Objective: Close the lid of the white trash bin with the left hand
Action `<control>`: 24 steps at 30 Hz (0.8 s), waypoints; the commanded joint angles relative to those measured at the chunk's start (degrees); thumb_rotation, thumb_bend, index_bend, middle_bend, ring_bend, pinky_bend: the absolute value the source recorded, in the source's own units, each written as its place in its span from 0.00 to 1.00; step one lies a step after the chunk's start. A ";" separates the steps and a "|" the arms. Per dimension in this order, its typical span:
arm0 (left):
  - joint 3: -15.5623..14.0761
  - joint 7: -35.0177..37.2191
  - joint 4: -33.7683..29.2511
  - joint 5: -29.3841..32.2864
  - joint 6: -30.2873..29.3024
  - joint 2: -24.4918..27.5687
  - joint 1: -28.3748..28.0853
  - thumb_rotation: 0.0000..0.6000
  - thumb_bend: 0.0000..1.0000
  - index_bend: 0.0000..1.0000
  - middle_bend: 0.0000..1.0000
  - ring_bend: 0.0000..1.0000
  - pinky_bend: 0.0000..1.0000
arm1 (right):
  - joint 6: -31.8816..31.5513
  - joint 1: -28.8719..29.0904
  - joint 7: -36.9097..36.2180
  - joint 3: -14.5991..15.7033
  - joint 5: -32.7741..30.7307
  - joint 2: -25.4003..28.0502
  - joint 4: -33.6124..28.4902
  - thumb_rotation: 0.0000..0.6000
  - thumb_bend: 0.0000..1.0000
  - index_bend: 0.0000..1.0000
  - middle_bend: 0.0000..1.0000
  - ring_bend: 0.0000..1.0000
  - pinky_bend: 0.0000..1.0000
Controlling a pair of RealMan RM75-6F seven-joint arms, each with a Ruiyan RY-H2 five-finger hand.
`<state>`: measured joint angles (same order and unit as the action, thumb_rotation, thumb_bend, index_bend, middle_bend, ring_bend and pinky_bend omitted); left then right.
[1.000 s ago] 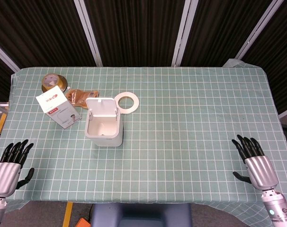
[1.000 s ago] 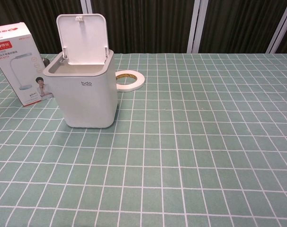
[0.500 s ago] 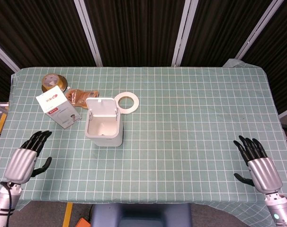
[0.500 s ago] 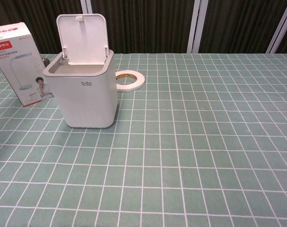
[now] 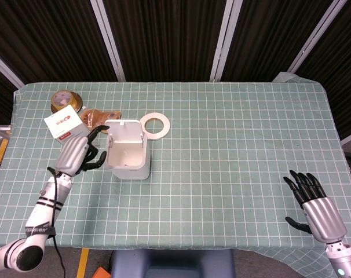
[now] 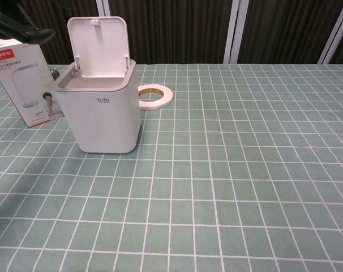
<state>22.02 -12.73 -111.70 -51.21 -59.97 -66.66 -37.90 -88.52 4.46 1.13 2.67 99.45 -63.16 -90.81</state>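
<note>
The white trash bin stands left of the table's middle. Its lid is swung up and open at the back. My left hand hovers just left of the bin with its fingers spread, holding nothing. In the chest view only its dark fingers show at the top left, above the box. Spread and empty too, my right hand stays near the table's front right edge, far from the bin.
A red and white box lies left of the bin, partly under my left hand. Behind it are a brown tape roll and a snack packet. A white tape ring lies behind the bin on the right.
My left hand has risen from the front left table edge and swung in toward the bin's left side. The right hand has sunk slightly lower. The lid has stayed up.
</note>
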 commanded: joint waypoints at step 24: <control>-2.02 -14.23 1.77 21.67 5.06 -0.74 -18.15 1.00 0.48 0.21 1.00 1.00 1.00 | 1.26 0.06 -0.62 0.20 -0.72 1.47 -1.04 1.00 0.00 0.00 0.00 0.00 0.00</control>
<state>20.96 -26.27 -107.95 -29.61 -54.56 -68.77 -56.11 -87.24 4.52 0.53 2.85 98.71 -61.71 -91.83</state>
